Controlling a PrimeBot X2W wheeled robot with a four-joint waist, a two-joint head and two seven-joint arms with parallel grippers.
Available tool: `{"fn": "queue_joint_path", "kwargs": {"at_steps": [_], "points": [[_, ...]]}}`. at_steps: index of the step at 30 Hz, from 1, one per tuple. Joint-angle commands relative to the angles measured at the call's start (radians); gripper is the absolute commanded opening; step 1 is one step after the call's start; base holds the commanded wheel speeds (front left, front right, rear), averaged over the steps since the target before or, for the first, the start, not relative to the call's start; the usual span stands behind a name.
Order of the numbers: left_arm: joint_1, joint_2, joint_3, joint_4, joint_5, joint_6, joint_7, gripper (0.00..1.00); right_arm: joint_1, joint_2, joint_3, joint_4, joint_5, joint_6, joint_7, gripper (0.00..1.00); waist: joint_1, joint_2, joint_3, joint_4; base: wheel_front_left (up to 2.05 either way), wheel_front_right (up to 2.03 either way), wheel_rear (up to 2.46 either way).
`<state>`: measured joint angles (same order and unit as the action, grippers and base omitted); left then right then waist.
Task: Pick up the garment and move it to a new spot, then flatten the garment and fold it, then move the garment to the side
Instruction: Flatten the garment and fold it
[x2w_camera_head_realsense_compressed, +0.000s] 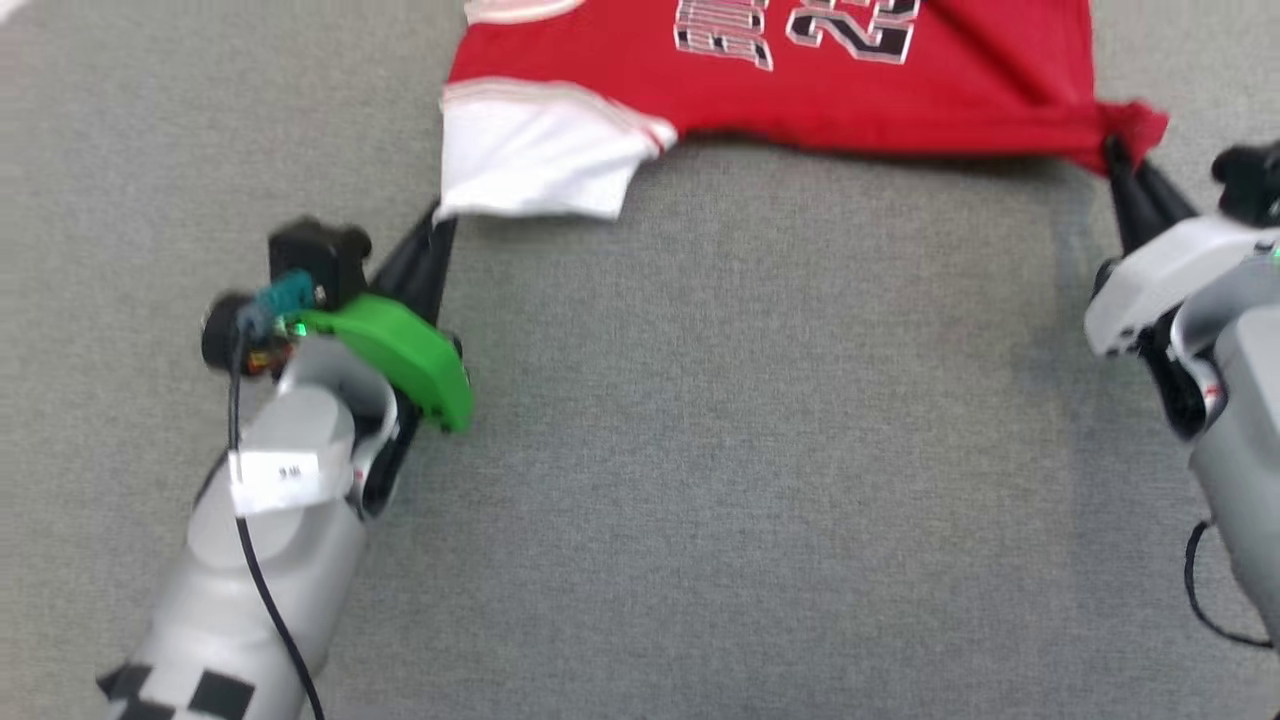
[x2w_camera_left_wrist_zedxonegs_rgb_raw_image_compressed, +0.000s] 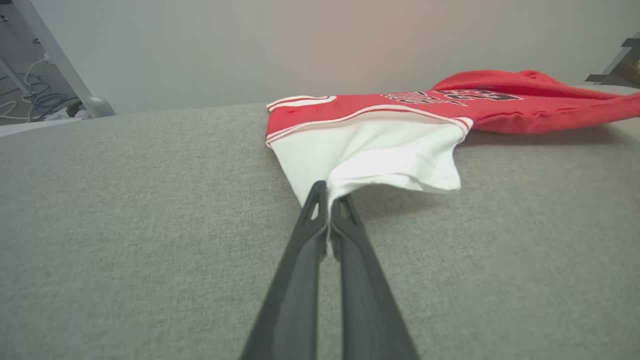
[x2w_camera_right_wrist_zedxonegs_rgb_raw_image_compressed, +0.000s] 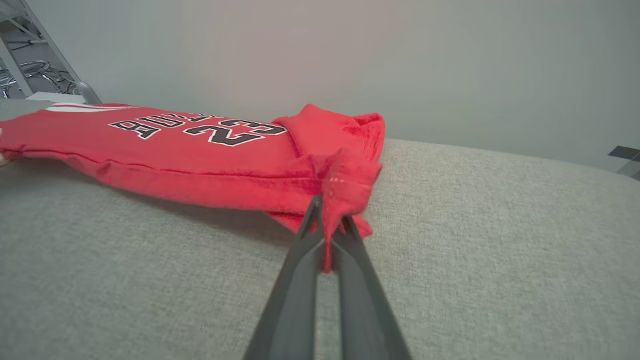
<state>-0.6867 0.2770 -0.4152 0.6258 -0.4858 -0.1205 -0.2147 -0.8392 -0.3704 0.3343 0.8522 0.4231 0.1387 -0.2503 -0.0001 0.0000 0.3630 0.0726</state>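
- Left end effector (x2w_camera_left_wrist_zedxonegs_rgb_raw_image_compressed: 327, 194) is clamped on the shirt (x2w_camera_head_realsense_compressed: 800, 95) by its white sleeve (x2w_camera_left_wrist_zedxonegs_rgb_raw_image_compressed: 375, 150); right end effector (x2w_camera_right_wrist_zedxonegs_rgb_raw_image_compressed: 327, 212) is clamped on a red corner.
- Shirt lies far across the grey tabletop (x2w_camera_head_realsense_compressed: 700, 450).
- Uneven pulling may slip either thin pinch.

We are looking at what seems a lab or test room rather than a home. We are seeing a wide table (x2w_camera_head_realsense_compressed: 700, 450) covered in grey cloth, standing before a bare pale wall (x2w_camera_left_wrist_zedxonegs_rgb_raw_image_compressed: 225, 45). Beyond its far edge a metal frame (x2w_camera_left_wrist_zedxonegs_rgb_raw_image_compressed: 50, 55) is rising beside loose cables (x2w_camera_left_wrist_zedxonegs_rgb_raw_image_compressed: 35, 102) lying in a tangle.
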Motion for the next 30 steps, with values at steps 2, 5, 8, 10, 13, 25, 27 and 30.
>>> {"fn": "queue_joint_path", "kwargs": {"at_steps": [2,5,8,10,13,25,27,30], "points": [[0.074,0.006,-0.005,-0.005,-0.020,-0.004,0.012,0.00,0.052,-0.004,0.031,-0.017,0.049,-0.008,0.008,0.00,0.0001,0.0000,-0.101,0.019,0.00,0.00,0.00],[0.140,0.020,-0.005,-0.025,-0.039,-0.005,0.025,0.00,0.096,-0.017,0.067,-0.038,0.092,-0.008,0.018,0.00,0.0001,0.0000,-0.123,0.025,0.00,0.00,0.00],[0.201,0.039,-0.012,-0.058,-0.049,-0.004,0.047,0.00,0.132,-0.034,0.096,-0.052,0.125,-0.008,0.029,0.00,0.0001,0.0000,-0.139,0.037,0.00,0.00,0.00],[0.233,0.052,-0.014,-0.084,-0.055,-0.003,0.062,0.00,0.150,-0.045,0.101,-0.055,0.144,-0.008,0.034,0.00,0.0001,0.0000,-0.148,0.046,0.00,0.00,0.00],[0.275,0.074,-0.014,-0.121,-0.065,0.002,0.086,0.00,0.176,-0.059,0.108,-0.055,0.166,-0.008,0.041,0.00,0.0001,0.0000,-0.162,0.057,0.00,0.00,0.00],[0.480,0.169,-0.026,-0.304,-0.114,0.015,0.204,0.00,0.326,-0.115,0.174,-0.122,0.297,-0.008,0.069,0.00,0.0001,0.0000,-0.251,0.078,0.00,0.00,0.00],[0.512,0.182,-0.035,-0.342,-0.121,0.015,0.228,0.00,0.357,-0.129,0.176,-0.134,0.317,-0.008,0.070,0.00,0.0001,0.0000,-0.266,0.081,0.00,0.00,0.00],[0.562,0.201,-0.044,-0.401,-0.134,0.018,0.261,0.00,0.405,-0.145,0.178,-0.153,0.338,-0.008,0.075,0.00,0.0001,0.0000,-0.290,0.081,0.00,0.00,0.00]]}}
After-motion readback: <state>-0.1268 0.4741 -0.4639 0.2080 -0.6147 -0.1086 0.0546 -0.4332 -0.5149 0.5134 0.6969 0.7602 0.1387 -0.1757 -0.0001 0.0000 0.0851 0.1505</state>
